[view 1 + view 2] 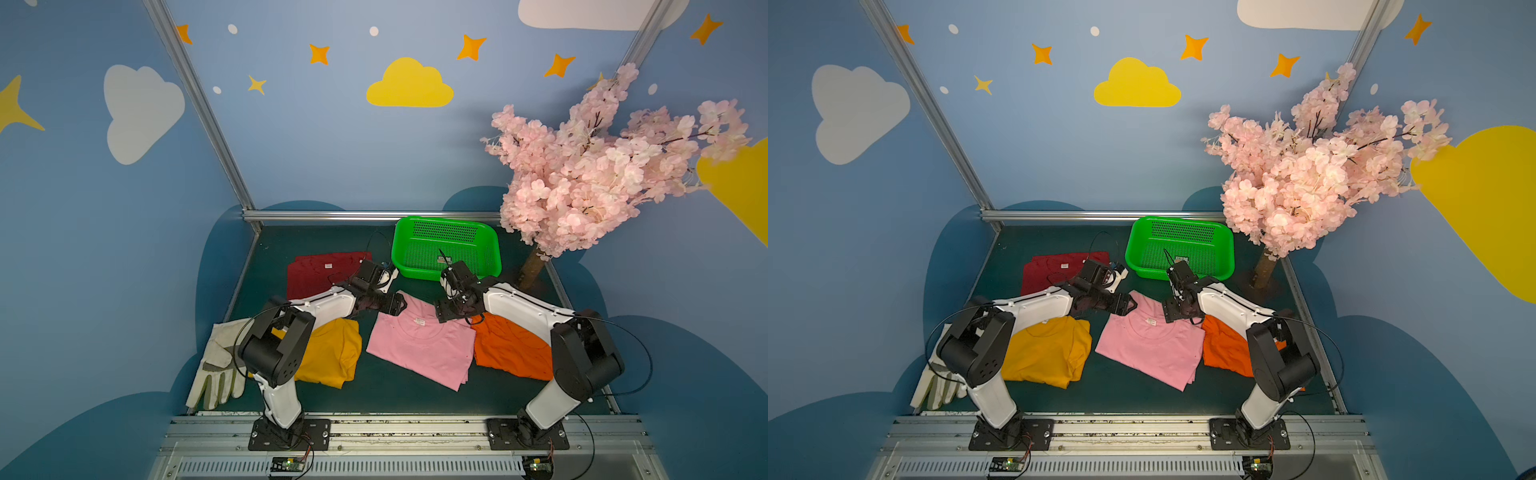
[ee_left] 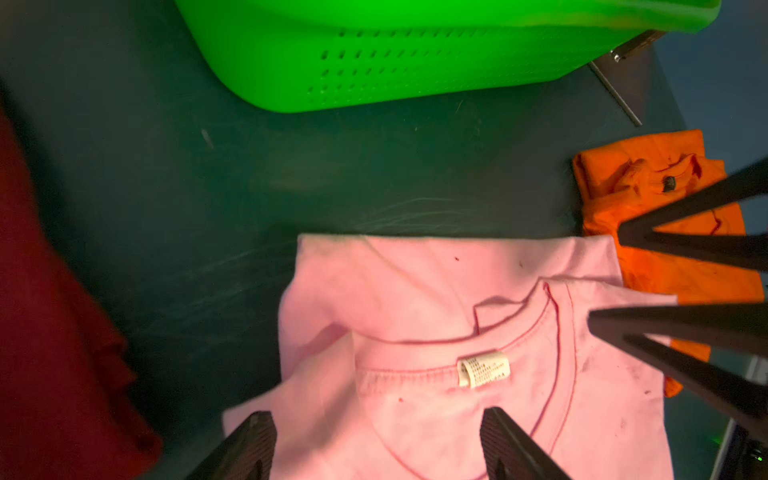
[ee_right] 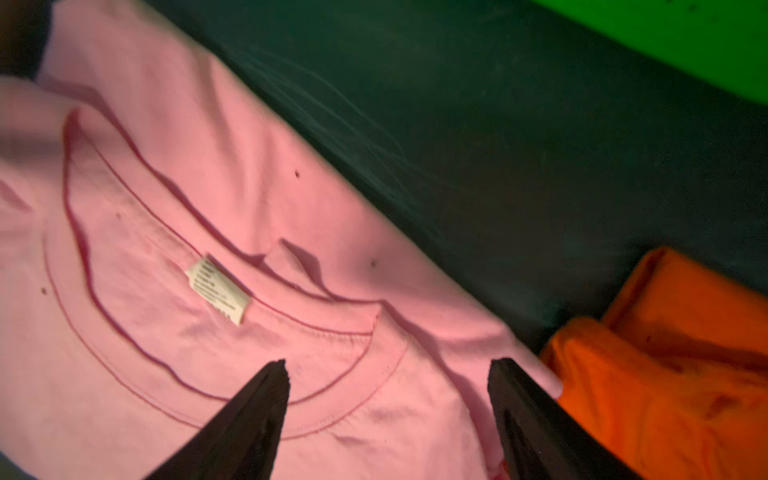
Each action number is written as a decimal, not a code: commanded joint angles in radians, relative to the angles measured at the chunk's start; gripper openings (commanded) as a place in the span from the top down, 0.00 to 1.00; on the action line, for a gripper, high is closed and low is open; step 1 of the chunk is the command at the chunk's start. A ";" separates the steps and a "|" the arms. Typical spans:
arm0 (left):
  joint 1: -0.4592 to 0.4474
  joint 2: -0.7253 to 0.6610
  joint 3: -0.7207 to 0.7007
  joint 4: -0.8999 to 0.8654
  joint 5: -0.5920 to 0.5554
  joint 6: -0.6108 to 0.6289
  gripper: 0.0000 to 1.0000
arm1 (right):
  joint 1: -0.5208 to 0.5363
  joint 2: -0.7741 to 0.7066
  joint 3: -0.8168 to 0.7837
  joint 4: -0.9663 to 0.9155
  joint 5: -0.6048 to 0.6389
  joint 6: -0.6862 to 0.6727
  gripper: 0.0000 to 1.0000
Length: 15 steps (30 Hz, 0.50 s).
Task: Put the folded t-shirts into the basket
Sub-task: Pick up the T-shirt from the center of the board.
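table: dark green top with four folded t-shirts spread across it, both arms reaching in from the near rail toward the middle.
pink t-shirt: flat at the centre and turned askew, collar toward the back, neck label facing up. Both grippers are over its collar edge.
left gripper: jaws spread wide over the collar's left corner with nothing between them. In the left wrist view its fingers frame the cloth below.
right gripper: jaws likewise wide apart and gripping nothing, at the collar's right corner, just beside the orange t-shirt. Whether its tips touch the cloth cannot be told.
basket: bright green, at the back of the table right of centre, beyond the pink t-shirt — all four shirts lie outside it.
dark red t-shirt: back left, near the basket but apart from it.
mustard yellow t-shirt: front left, rumpled along its right edge.
work glove: whitish, at the table's left edge, next to the mustard yellow t-shirt.
blossom tree: pink, in the back right corner, with its trunk just right of the basket.
in the way: the left arm crosses the dark red and mustard yellow t-shirts in both top views. The right arm hides part of the orange t-shirt — its wrist overlaps the basket's near rim.
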 commanded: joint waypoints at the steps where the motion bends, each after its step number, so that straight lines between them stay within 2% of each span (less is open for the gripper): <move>1: 0.000 0.073 0.072 -0.087 -0.048 0.068 0.18 | -0.007 -0.068 -0.024 -0.034 -0.012 0.028 0.20; 9: -0.028 0.189 0.150 -0.116 -0.091 0.101 0.18 | -0.008 -0.086 -0.053 -0.040 -0.026 0.035 0.20; 15: -0.043 0.169 0.083 -0.100 -0.090 0.093 0.46 | -0.009 -0.104 -0.074 -0.040 -0.035 0.044 0.20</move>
